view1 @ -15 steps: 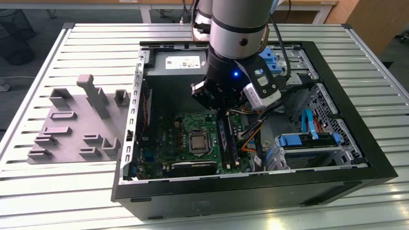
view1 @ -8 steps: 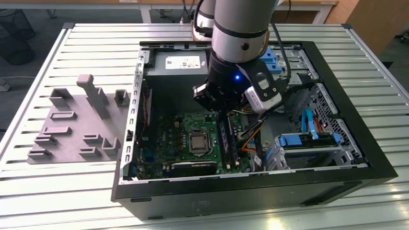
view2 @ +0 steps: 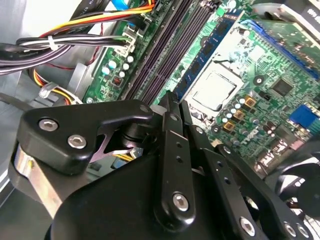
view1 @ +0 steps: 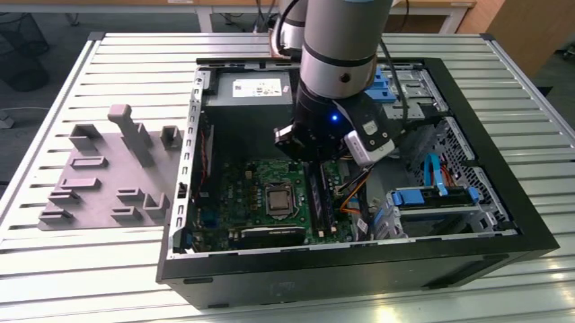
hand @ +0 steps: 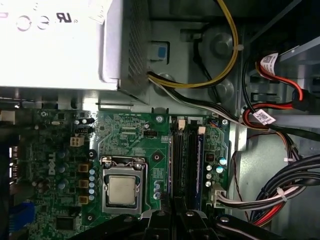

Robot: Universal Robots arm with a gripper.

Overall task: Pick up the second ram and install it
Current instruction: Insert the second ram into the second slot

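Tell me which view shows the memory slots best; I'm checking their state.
The first wrist view: the memory slots lie nearly unobstructed, seen from above. The second wrist view shows them slanted, their near ends behind the claw. In the exterior view the arm hides part.

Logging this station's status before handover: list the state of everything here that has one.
gripper: shut, low inside the case over the memory slots
computer case: lying flat, side open
processor: seated in its socket, no cooler on it
memory stick: standing in a slot; cannot tell if it is the second ram
fixture plate: on the table beside the case
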